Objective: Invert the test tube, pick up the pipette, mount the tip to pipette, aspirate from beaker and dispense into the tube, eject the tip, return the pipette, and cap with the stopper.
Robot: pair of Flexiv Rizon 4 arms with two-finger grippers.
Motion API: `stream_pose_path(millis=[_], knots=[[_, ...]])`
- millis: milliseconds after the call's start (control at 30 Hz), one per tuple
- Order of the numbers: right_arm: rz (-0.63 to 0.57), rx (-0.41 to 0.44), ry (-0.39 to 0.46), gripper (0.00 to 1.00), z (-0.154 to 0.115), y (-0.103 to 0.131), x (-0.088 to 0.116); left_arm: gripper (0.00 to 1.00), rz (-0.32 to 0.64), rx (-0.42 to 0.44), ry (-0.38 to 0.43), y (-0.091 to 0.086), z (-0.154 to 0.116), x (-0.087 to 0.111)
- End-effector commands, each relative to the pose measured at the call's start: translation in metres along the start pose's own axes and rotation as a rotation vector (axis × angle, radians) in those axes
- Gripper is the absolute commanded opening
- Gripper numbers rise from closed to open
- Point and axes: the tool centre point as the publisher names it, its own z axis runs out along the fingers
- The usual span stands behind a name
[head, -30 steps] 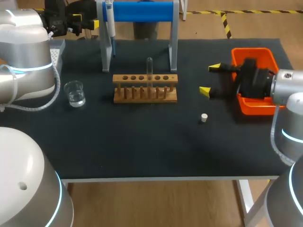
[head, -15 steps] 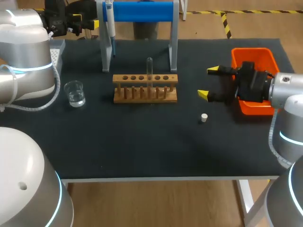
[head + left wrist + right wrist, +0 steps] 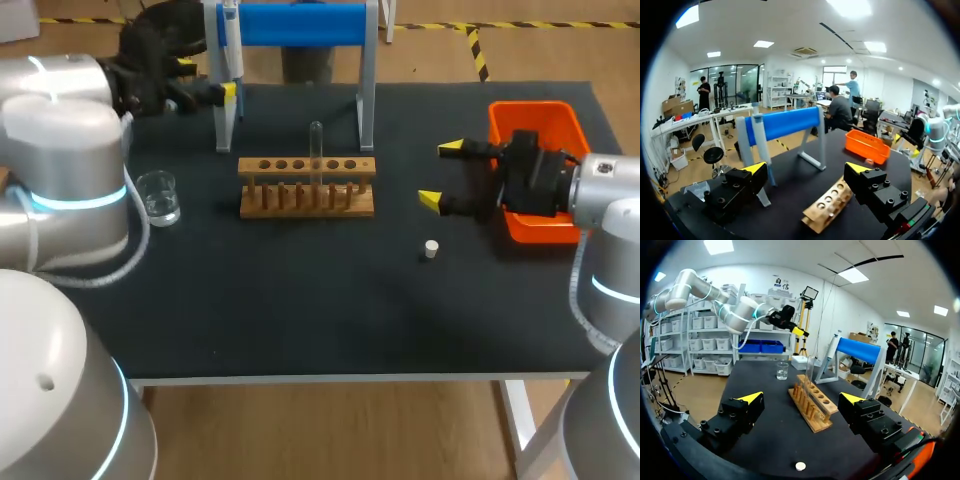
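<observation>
A clear test tube [image 3: 316,139] stands in the wooden rack [image 3: 307,186] mid-table. The pipette [image 3: 230,40] hangs on the blue-barred stand [image 3: 300,24] behind it. My left gripper [image 3: 207,80] is open beside the stand's left post, close to the pipette. In the left wrist view that gripper [image 3: 806,169] holds nothing, with the stand [image 3: 785,123] ahead and the rack [image 3: 826,207] beyond its far finger. My right gripper [image 3: 441,173] is open to the right of the rack, above the white stopper [image 3: 431,248]. The right wrist view shows the open gripper [image 3: 802,399], rack [image 3: 811,402], tube [image 3: 810,373] and stopper [image 3: 800,466].
A glass beaker [image 3: 158,196] with water sits left of the rack, also seen as the beaker [image 3: 782,371] past the rack's far end. An orange bin [image 3: 535,118] stands at the right edge, partly under my right wrist.
My left arm has swung rightward, bringing its gripper from the far left corner up to the stand's left post. My right gripper edged slightly left, then held still.
</observation>
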Motion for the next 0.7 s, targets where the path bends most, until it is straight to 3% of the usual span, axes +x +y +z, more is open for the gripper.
stream_pose_path(millis=[33, 333, 500, 700], knots=[[0.000, 0.001, -0.003, 1.00, 0.001, 0.000, 0.000, 1.00, 0.013, 0.044, -0.018, 0.017, -0.023, 0.048], [0.000, 0.001, -0.003, 1.00, 0.001, 0.000, 0.000, 1.00, 0.017, 0.023, 0.021, 0.049, -0.033, 0.093], [0.000, 0.001, -0.003, 1.00, 0.001, 0.000, 0.000, 1.00, 0.004, -0.002, 0.019, 0.067, -0.036, 0.102], [0.000, 0.001, -0.003, 1.00, 0.001, 0.000, 0.000, 1.00, 0.004, -0.016, -0.002, 0.072, -0.042, 0.103]])
